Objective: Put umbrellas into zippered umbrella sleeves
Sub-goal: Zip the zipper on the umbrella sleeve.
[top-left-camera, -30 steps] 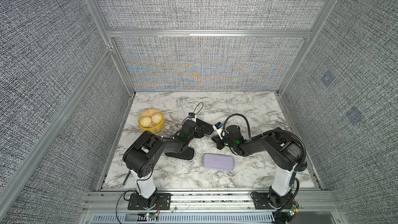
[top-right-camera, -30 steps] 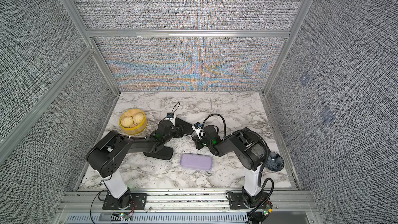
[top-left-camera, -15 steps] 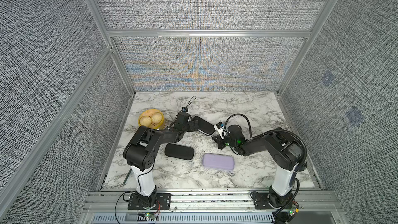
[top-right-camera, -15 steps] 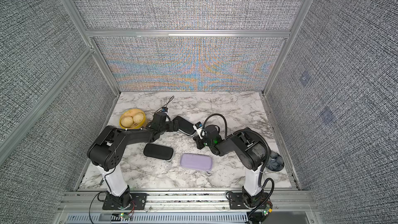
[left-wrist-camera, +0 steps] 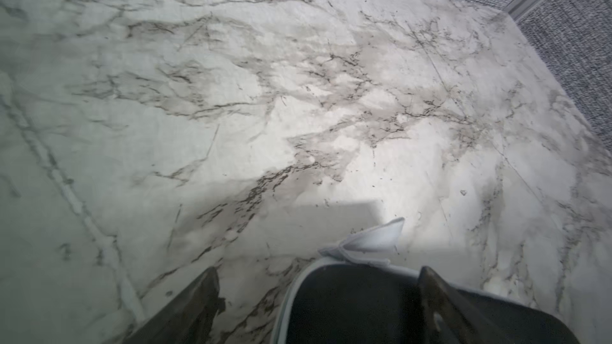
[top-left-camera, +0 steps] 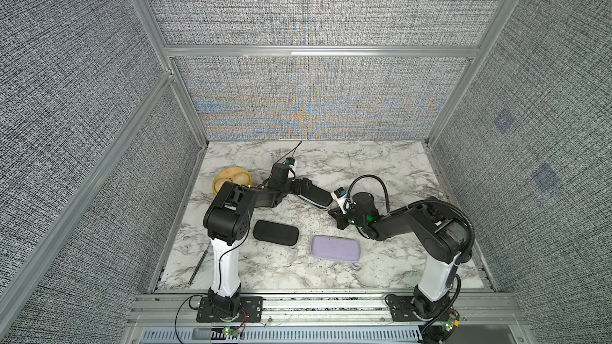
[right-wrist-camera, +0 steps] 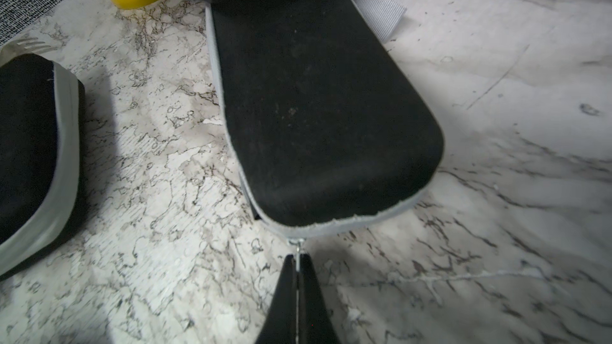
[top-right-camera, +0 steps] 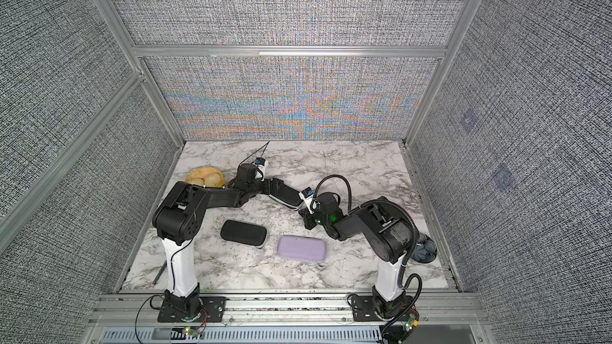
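The table (top-left-camera: 381,167) is patterned as white marble with grey and black veins. The near case (top-left-camera: 276,231) is coloured black with a pale grey band, as is the far case (top-left-camera: 316,195), whose zipper pull (right-wrist-camera: 299,246) is silver. The third case (top-left-camera: 335,248) is coloured lavender. The basket (top-left-camera: 216,185) is rimmed in yellow. The walls (top-left-camera: 314,4) are covered in grey speckled weave, rainbow-rippled on the back panel (top-left-camera: 314,107).

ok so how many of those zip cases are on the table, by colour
black oblong hard-shell zippered cases: 2
lavender oblong hard-shell zippered case: 1
total: 3
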Robot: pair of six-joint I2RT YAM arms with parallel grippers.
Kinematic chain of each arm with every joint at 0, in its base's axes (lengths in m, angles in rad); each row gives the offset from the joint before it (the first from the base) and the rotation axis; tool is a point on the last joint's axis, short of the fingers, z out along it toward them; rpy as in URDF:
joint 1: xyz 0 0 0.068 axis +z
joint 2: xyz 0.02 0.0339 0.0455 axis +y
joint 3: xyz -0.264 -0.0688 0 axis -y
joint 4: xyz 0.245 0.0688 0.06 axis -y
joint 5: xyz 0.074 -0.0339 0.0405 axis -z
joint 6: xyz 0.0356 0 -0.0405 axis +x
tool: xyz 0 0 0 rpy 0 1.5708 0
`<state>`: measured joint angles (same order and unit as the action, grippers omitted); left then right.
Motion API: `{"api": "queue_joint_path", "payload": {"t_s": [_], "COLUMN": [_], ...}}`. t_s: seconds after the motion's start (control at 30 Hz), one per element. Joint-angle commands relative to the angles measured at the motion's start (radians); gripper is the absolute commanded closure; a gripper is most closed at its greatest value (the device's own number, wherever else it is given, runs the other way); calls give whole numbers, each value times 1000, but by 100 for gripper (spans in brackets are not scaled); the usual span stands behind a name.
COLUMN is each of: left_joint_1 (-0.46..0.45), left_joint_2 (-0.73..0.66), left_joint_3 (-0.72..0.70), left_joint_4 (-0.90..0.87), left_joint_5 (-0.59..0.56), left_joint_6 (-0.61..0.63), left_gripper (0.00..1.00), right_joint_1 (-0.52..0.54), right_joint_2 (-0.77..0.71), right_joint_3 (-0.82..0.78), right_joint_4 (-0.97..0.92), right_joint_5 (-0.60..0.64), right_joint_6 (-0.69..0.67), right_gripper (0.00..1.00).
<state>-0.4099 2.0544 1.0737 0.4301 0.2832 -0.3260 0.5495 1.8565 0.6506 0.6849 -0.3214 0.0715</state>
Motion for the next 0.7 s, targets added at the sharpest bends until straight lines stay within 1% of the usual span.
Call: {"api": "queue_joint_path", "payload": {"t_s": [0.0,0.03,0.07,0.13,0.17,0.3,0.4,0.47,0.53,0.6,0.67], "left_joint_1": [1,1,0,0,0,-1,-4,-7,-13,-13,-15], "left_joint_2": [3,4,8,13,18,18,14,6,2,7,22], "left_joint_3": [-36,-45,-59,-82,-92,-139,-167,-186,-200,-210,-206], "left_joint_4": [23,29,42,64,72,85,103,108,111,129,131], "left_joint_5": [52,57,66,76,76,11,-18,-53,-85,-83,-77], "left_joint_6": [-8,-13,-18,-30,-39,-76,-99,-108,-112,-124,-131], "left_gripper": [24,29,31,48,52,52,62,63,66,69,76], "right_joint_1": [-1,-1,0,1,3,19,55,65,73,87,96], "right_joint_2": [-6,-9,-13,-19,-23,-25,-31,-39,-40,-36,-30], "right_joint_3": [-7,-8,-14,-30,-34,-45,-39,-42,-44,-39,-32], "right_joint_4": [-35,-36,-29,-5,-2,25,8,13,26,27,10], "right_joint_5": [0,-2,-2,0,8,7,22,11,-10,-18,2], "right_joint_6": [-5,-4,0,7,11,15,3,16,43,49,42], "right_gripper": [100,100,100,100,100,100,100,100,100,100,100]}}
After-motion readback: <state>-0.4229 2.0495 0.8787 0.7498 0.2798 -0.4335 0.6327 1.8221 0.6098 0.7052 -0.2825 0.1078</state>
